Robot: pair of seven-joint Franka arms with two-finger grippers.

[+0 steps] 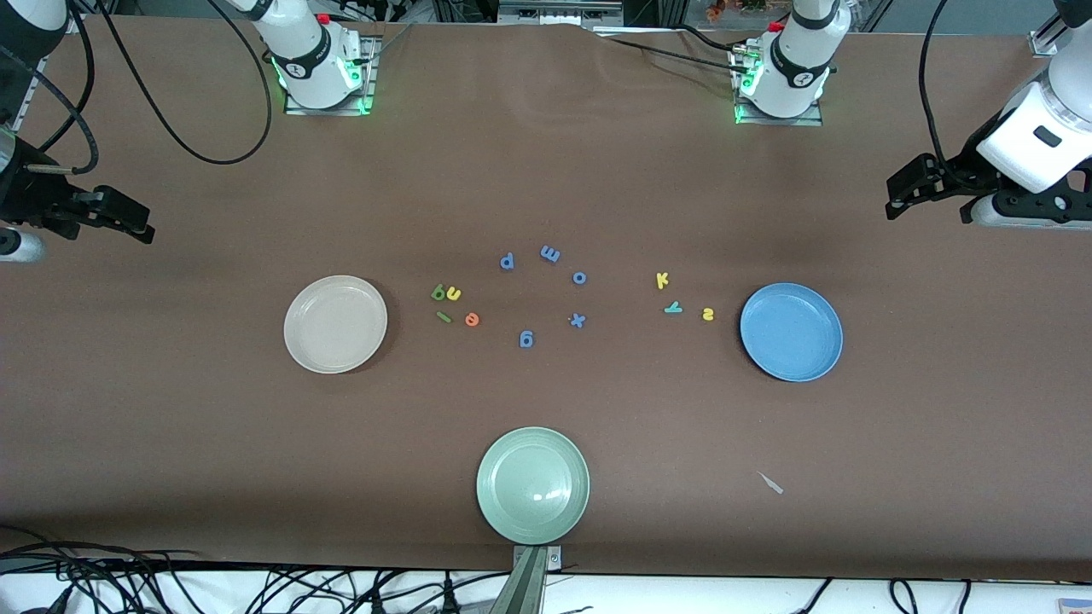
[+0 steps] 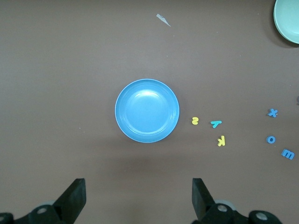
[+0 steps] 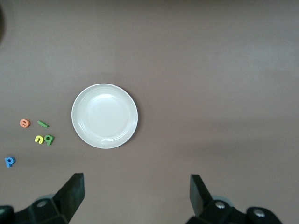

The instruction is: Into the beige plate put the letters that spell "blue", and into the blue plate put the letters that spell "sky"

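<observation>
The blue plate is showing a smooth, glossy sheen, the brown table cover is looking matt, perhaps cloth.

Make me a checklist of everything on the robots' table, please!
Surface: brown table, flat.
Job's things: beige plate and blue plate, both with nothing in them. Letters b, u, l, e lie beside the beige plate. Letters k, y, s lie beside the blue plate.
Clutter: blue letters p, m, o, x, g; green plate; a pale scrap.
Grippers: left gripper open, up over the left arm's end; right gripper open, up over the right arm's end; both wait.
Cables: black cables near the bases and along the front edge.
Surroundings: two more white robot arms at the back edge, equipment behind.
</observation>
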